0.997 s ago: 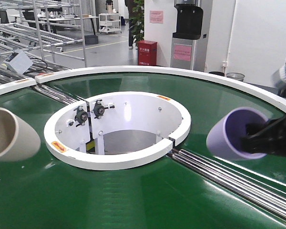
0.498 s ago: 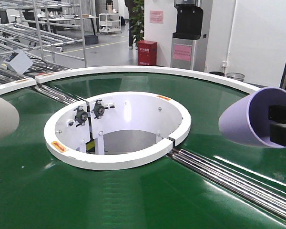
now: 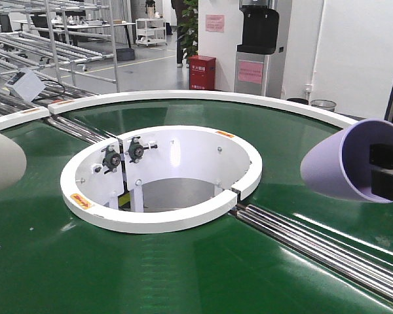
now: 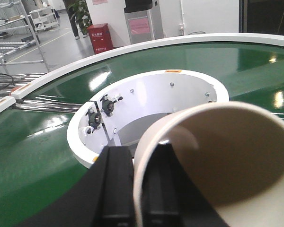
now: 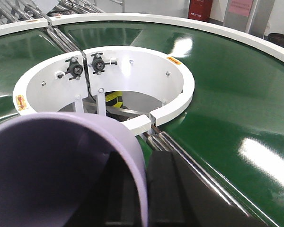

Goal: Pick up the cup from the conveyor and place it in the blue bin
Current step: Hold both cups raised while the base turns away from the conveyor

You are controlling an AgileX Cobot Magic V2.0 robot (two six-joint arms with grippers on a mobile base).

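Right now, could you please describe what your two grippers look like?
The left gripper and right gripper look alike: matte black fingers, flat-sided rectangular bars with slightly rounded edges. No cables, markings or sleeves are visible, and the arms themselves are out of frame.

Far back, a red cabinet (image 3: 202,72) stands on the grey floor. Just right of it is a steel-and-black dispenser machine (image 3: 259,49) with a pink label (image 3: 250,70) on its front. A pink notice (image 3: 215,23) hangs on the white wall above and between them. A leafy plant (image 3: 188,26) is left of the cabinet. Far left are steel pipe racks (image 3: 59,39), with a tilted white card (image 3: 25,85) on the nearer rails. A white trolley (image 3: 150,31) is far back and a round waste basket (image 3: 323,104) far right.
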